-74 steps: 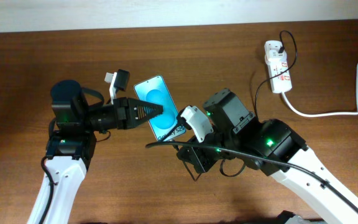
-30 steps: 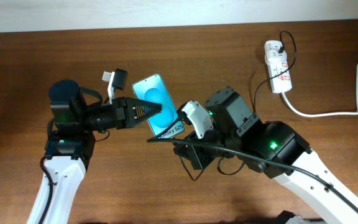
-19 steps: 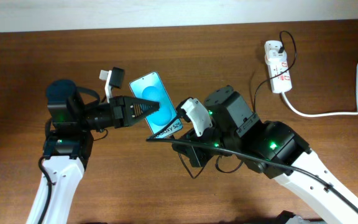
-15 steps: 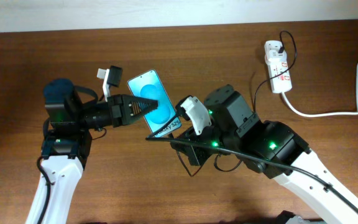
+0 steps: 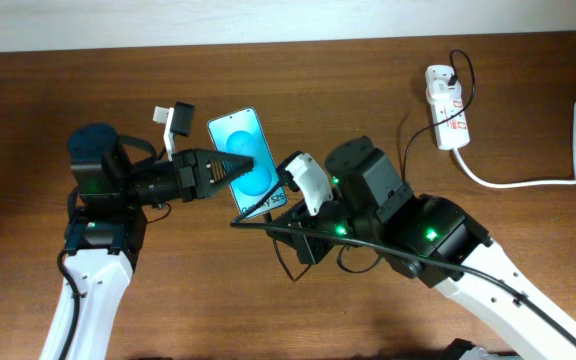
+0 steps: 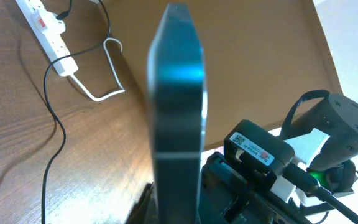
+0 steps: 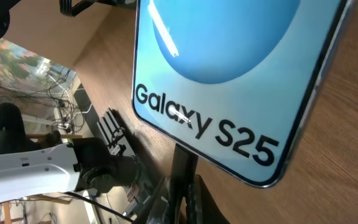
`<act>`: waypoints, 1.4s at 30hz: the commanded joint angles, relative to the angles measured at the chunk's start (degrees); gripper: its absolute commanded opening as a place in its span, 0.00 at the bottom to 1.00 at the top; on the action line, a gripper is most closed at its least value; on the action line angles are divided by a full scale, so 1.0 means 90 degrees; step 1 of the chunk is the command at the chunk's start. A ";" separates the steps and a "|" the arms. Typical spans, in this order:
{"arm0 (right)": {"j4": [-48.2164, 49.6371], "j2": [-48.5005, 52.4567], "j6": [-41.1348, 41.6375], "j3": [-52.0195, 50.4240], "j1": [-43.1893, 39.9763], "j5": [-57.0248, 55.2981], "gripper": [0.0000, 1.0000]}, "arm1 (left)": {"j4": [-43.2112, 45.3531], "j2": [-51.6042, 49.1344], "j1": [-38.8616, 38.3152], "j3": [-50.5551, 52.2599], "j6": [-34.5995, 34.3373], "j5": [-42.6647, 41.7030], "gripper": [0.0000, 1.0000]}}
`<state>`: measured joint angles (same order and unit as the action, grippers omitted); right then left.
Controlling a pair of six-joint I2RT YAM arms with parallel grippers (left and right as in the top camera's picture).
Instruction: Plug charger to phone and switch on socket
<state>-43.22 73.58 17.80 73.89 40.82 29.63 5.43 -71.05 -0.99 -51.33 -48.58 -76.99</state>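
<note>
Gripping the phone [image 5: 240,140] across its cyan screen, the left gripper [image 5: 230,172] has its dark fingers closed narrow on the handset, reaching in from the phone's 9 o'clock in the overhead view. The phone lies toward 10 o'clock of the table [image 5: 268,70], its short edge with the text pointing to 5 o'clock. It is held clear of the wood. In the left wrist view the handset shows edge-on and upright in the middle of the frame. The right gripper [image 7: 180,180] sits just beside that text edge, at the phone's 5 o'clock. Its fingers stand narrow around a dark stem, the tip end of the charger [image 5: 450,70], and the stem rises to touch the rim below "Galaxy S25" in the right wrist view. Whether the tip is seated in the port cannot be told. The charger's small black plug sits in the top end of the socket [image 5: 448,115], which lies at 2 o'clock on the table, well apart from the phone. From there the thin black cable loops out and runs down toward the right arm. A thick white cord [image 5: 528,184] leaves the socket's lower end and curves off toward 3 o'clock. The position of the red switches is too small to read.
</note>
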 commanded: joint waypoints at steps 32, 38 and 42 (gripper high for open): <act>0.0151 -0.0034 -0.0090 0.0447 -0.0044 -0.0743 0.52 | -0.0180 0.0036 -0.0486 0.0177 0.0245 -0.1355 0.00; -0.0347 -0.0034 -0.0090 0.0447 -0.0044 -0.1112 0.63 | -0.0104 0.0036 -0.0457 0.0177 0.0248 -0.1353 0.00; -0.0806 -0.0036 -0.0090 0.0447 -0.0044 -0.1370 0.67 | 0.1192 0.0036 -0.0457 0.0177 0.0245 -0.1355 0.00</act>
<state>-48.75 73.32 17.78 77.19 40.64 21.19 12.03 -71.59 -5.13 -49.52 -46.24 -84.90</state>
